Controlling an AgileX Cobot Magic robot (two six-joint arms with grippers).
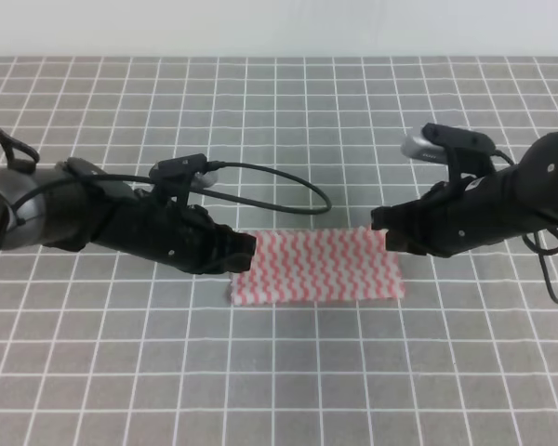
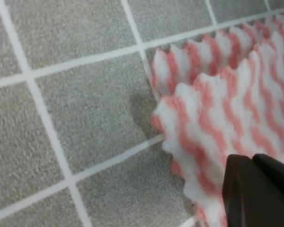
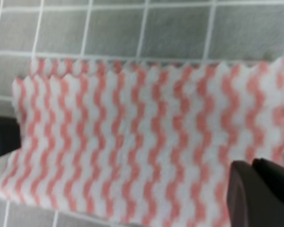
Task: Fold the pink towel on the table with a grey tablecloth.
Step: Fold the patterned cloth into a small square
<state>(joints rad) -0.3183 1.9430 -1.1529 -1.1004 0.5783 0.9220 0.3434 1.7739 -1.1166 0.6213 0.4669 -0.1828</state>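
The pink towel (image 1: 318,268) lies mid-table as a wide folded strip, two zigzag-edged layers showing slightly offset at its left end. The left gripper (image 1: 245,251) sits at that end and the right gripper (image 1: 383,234) at the other; whether either is clamped I cannot tell. The table with a grey tablecloth (image 1: 279,372) spreads wide on every side.

**Soft cloth, dark plastic**

The pink towel (image 1: 318,267) is thin, fuzzy cloth, matt, with pinked edges and two layers showing at its corner. The surface (image 1: 288,121) wears grey cloth of coarse, matt weave. The left gripper (image 1: 245,251) and right gripper (image 1: 381,232) look like smooth black plastic, faintly glossy.
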